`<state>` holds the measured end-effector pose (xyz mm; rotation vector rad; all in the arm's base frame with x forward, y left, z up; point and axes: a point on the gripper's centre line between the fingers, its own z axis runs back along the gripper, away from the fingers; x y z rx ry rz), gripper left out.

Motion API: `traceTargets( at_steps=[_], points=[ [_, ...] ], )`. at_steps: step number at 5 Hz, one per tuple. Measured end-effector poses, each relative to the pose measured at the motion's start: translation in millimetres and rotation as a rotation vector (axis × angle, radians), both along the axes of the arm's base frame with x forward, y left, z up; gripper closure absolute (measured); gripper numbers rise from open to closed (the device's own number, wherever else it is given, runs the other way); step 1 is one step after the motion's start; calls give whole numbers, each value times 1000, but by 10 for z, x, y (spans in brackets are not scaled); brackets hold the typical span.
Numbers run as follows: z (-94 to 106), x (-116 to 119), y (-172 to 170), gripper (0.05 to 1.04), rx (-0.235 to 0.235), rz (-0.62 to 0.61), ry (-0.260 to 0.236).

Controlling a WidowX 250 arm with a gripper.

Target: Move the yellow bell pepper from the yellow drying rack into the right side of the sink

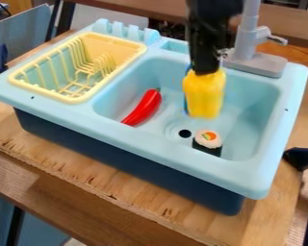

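Note:
The black gripper (205, 69) hangs over the right half of the sink basin, just left of the grey faucet. It is shut on the top of a yellow object (205, 94), which hangs upright with a thin blue edge along its left side. A red chili pepper (144, 107) lies at the basin's left, slanting. Close to the drain hole (184, 133), a sushi roll (209, 141) with a white top, orange centre and black side sits on the basin floor, below and in front of the yellow object.
A yellow dish rack (73, 99) is set into the left side of the light blue sink (153, 145). The grey faucet (255, 63) rises from the back rim, just right of the arm. Under the sink is a wooden board (73, 169); a dark blue object (299, 159) stands at the right edge.

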<state>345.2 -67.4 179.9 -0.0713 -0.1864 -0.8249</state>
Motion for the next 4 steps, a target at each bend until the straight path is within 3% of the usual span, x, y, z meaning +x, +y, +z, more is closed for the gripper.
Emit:
traceTargets(
  at_steps=[1,2,4],
  points=[
    [-97,116,-66,997,-71,-35,-4],
    [-155,217,-186,997,-62,-69,-4],
    [-289,314,-419,997,49,-78,-19]
  ],
)
